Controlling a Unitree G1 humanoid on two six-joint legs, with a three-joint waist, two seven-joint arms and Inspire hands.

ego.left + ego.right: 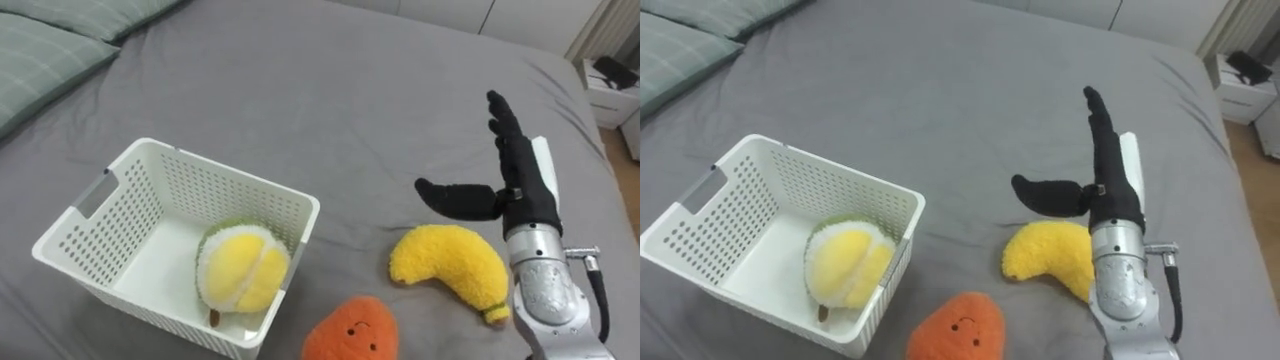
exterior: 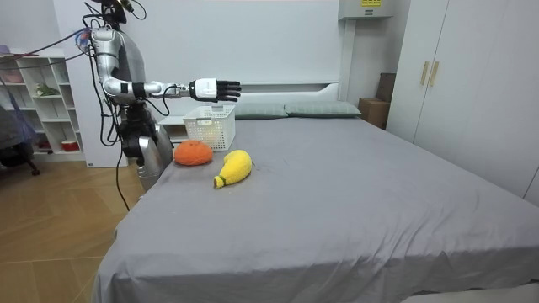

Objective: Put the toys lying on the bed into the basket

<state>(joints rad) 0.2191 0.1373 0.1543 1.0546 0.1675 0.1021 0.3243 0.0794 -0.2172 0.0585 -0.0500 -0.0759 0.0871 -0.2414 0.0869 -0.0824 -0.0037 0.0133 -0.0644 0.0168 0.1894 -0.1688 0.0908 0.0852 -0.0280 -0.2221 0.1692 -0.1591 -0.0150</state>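
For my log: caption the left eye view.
Open right hand near banana plush; durian plush in basket, orange plush beside.

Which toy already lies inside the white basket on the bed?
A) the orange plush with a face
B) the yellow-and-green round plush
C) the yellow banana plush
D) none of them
B: the yellow-and-green round plush sits inside the white basket, while the banana plush and the orange plush lie outside it on the grey bed.

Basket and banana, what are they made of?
The white basket looks like hard plastic: smooth walls with rows of little holes. The yellow banana looks like soft plush fabric: fuzzy, matte surface, probably stuffed inside.
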